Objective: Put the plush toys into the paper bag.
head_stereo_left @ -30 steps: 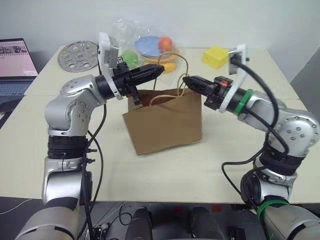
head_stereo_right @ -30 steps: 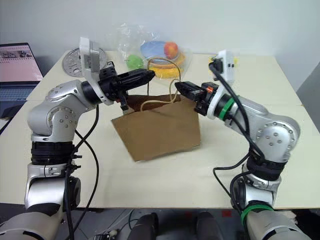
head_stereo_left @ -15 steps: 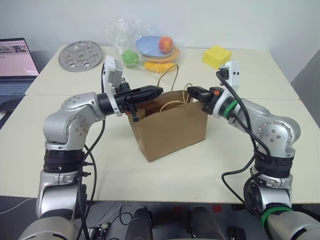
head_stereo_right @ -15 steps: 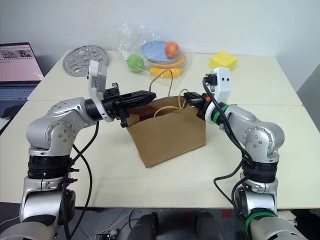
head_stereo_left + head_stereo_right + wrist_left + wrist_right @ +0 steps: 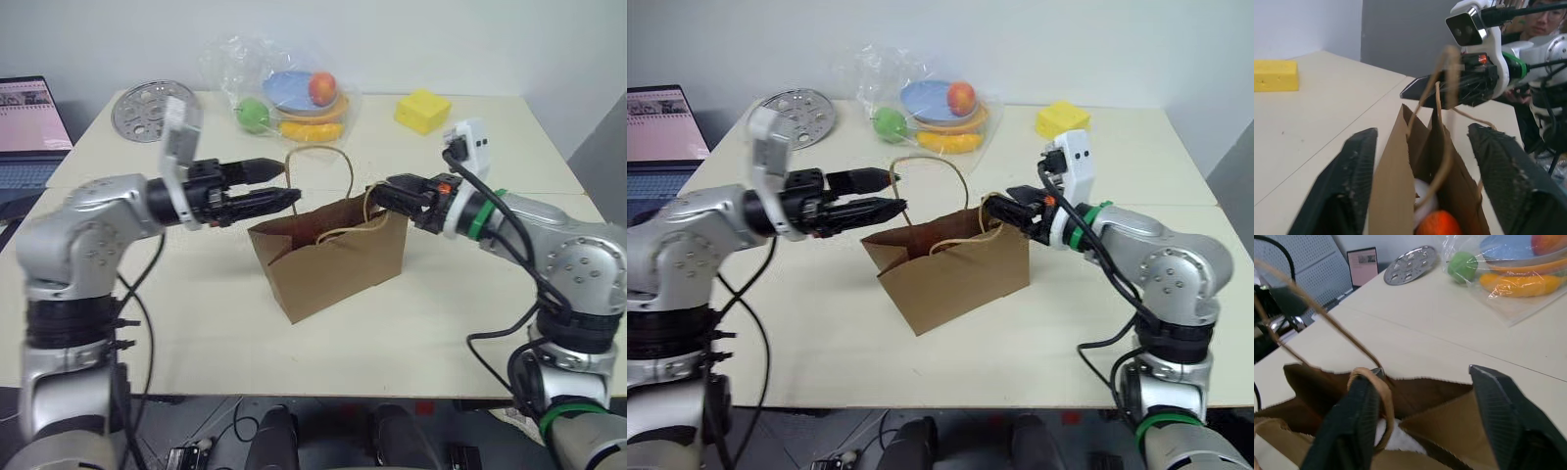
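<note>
The brown paper bag (image 5: 338,262) stands open on the table between my two hands. Inside it, the left wrist view shows the plush toys: the orange one (image 5: 1439,225) and the white one (image 5: 1423,195) behind it. My left gripper (image 5: 286,183) is open, level, just left of the bag's rim, and holds nothing. My right gripper (image 5: 378,194) is open at the bag's right rim. One cord handle (image 5: 319,150) arches up free. The other handle (image 5: 1382,390) droops beside a finger (image 5: 1354,423) of my right gripper.
Behind the bag lie a clear plastic bag (image 5: 290,93) with plates and toy fruits, a yellow block (image 5: 423,110) and a round metal plate (image 5: 145,110). A laptop (image 5: 33,125) sits at the far left. A person (image 5: 1542,22) is beyond the table.
Both grippers have gone from shut to open and let the handles go. My left hand has drawn back to the left, away from the bag. The bag now rests on the table.
</note>
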